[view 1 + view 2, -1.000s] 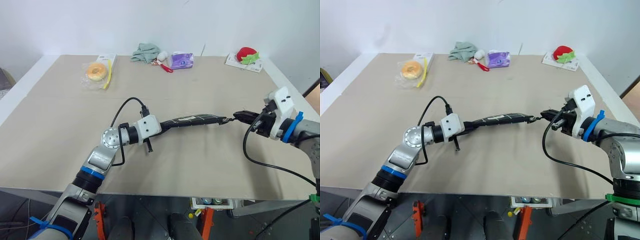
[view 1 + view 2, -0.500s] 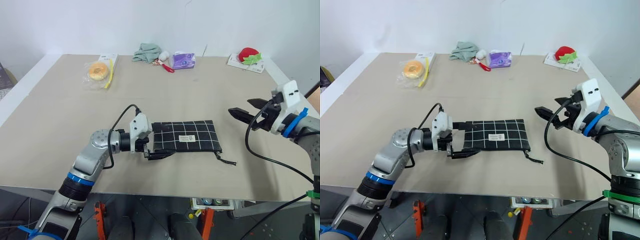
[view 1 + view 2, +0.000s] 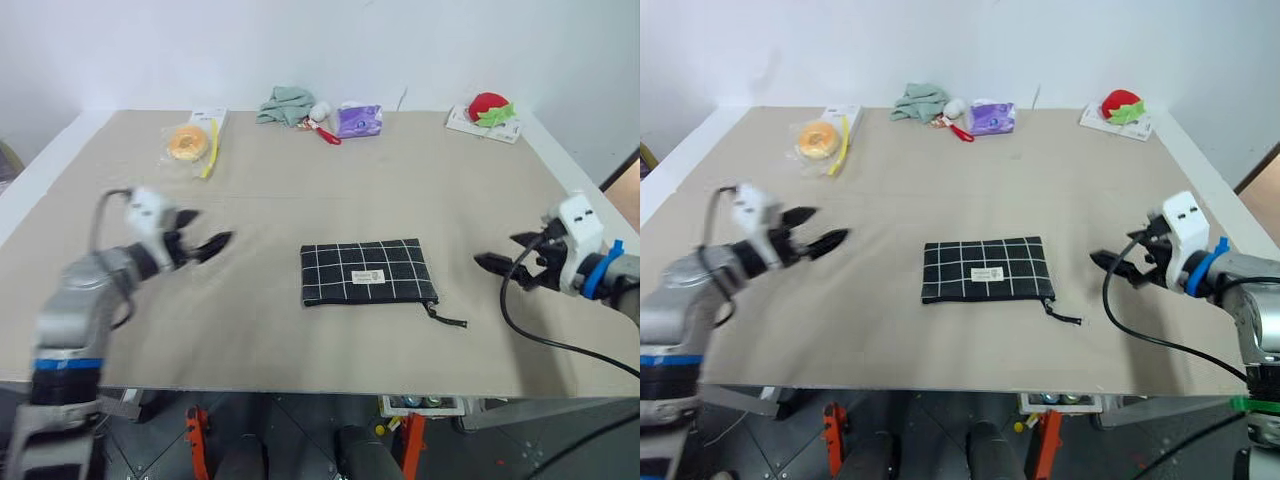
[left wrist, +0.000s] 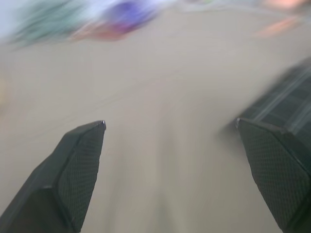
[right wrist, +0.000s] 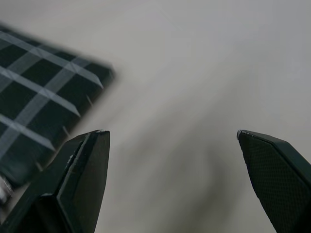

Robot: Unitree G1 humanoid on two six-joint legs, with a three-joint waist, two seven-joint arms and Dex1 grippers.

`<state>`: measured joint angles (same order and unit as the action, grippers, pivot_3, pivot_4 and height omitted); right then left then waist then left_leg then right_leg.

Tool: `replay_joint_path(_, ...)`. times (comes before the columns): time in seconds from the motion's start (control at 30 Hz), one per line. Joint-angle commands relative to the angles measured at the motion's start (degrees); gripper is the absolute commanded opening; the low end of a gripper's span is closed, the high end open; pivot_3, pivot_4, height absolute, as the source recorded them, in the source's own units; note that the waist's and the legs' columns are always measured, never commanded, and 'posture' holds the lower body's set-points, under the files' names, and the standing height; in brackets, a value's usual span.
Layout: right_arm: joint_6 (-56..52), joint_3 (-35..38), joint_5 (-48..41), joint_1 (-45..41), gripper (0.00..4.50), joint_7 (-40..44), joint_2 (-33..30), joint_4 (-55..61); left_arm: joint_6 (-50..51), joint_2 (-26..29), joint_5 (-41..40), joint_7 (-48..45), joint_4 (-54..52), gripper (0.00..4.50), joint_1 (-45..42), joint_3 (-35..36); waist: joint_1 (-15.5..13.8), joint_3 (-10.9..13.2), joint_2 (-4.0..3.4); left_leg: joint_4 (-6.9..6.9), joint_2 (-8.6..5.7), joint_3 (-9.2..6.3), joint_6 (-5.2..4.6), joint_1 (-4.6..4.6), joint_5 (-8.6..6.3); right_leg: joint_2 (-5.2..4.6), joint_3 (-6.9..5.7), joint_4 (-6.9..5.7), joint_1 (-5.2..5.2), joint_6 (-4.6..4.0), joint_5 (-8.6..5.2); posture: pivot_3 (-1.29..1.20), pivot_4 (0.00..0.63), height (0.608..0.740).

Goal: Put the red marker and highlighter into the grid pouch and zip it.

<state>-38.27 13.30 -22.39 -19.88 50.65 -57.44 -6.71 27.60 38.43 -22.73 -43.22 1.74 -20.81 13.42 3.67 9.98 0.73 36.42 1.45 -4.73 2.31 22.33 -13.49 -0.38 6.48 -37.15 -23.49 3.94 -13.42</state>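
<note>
- Two grippers were up over the table (image 3: pixel 300 350) when I looked, both with their jaws spread wide and nothing between them.
- I saw the left gripper (image 3: pixel 208 243) at the left of the head view, well apart from the pouch (image 3: pixel 368 271), fingers pointing toward it.
- I saw the right gripper (image 3: pixel 500 262) at the right edge, near the pouch's right end but not touching it.
- The pouch lay flat at the centre of the frame, its white label facing up and its pull cord (image 3: pixel 447 316) trailing off the lower right corner.
- I could not spot the marker or highlighter on the table.
- Along the top of the frame sat a bagged doughnut (image 3: pixel 187 143), a green cloth (image 3: pixel 283 103), a purple packet (image 3: pixel 359 119) and a strawberry toy (image 3: pixel 488 107).
</note>
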Motion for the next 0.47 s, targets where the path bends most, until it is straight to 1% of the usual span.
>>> replay_joint_path(0.03, 4.1, -0.1, 0.2, -0.7, 4.50, 5.9, -2.4, -1.8, -1.7, 3.8, -1.0, -4.9, -0.5, 4.45, 0.8, 1.5, -0.2, 0.0, 0.06, 0.01, 0.00, 0.00, 0.01, 0.01, 0.00, 0.00, 0.00, 0.00, 0.00, 0.01, 0.00, 0.00, 0.150, 0.739)
replay_joint_path(0.2, 6.2, -1.3, 1.1, -3.3, 4.50, 8.2, -2.1, -6.4, -1.9, 8.0, -1.1, -10.3, 1.9, 4.45, -0.4, 0.8, -0.6, 0.1, 0.16, 0.06, 0.00, -0.01, 0.08, 0.01, 0.04, -0.01, -0.06, 0.01, 0.04, -0.05, 0.05, 0.00, 0.150, 0.739)
replay_joint_path(0.47, 6.8, -1.1, 1.4, -4.4, 4.50, 7.6, 0.0, -7.6, -1.8, 9.4, 0.1, -11.8, 1.0, 4.45, 1.2, 0.4, -0.6, 0.1, 0.18, -0.01, 0.10, 0.01, 0.06, 0.00, 0.03, 0.05, -0.08, 0.00, -0.02, -0.08, 0.05, 0.00, 0.150, 0.739)
